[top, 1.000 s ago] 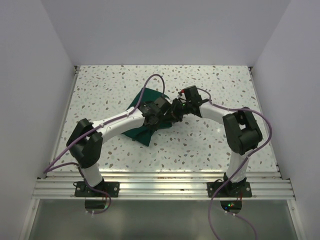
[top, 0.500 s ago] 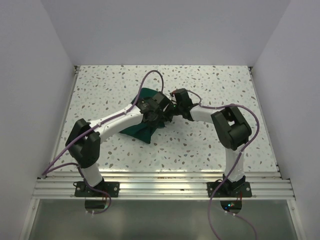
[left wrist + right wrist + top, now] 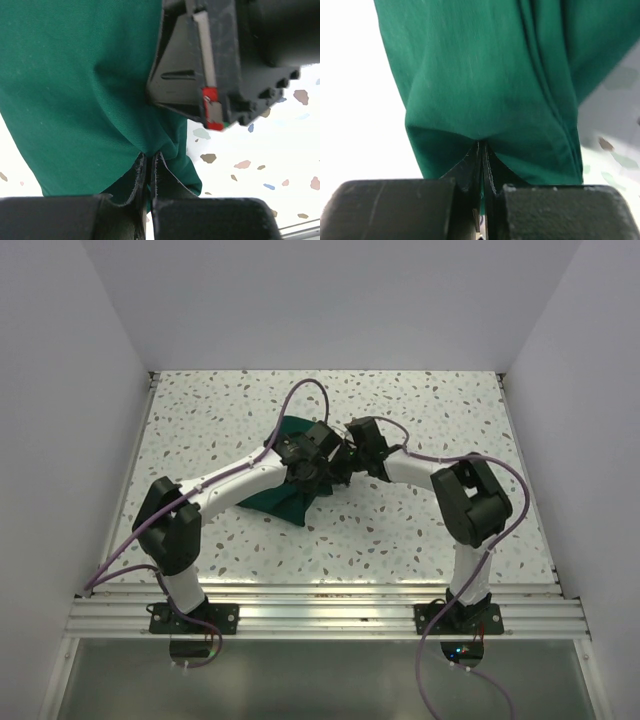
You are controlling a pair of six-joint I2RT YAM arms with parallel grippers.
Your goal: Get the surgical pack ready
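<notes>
Surgical pack sits bunched at the centre of the top view on the table. Left gripper and right gripper each clamp a fabric fold — both holds made, the arranging judged not yet done.

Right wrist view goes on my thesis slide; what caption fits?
Right gripper shut on a pinched fold of the green surgical drape, speckled table behind.

Your surface: white, speckled with dark flecks, metal rail along near edge. Your dark green surgical pack on it, bunched just left of centre, partly hidden in top view.
</notes>
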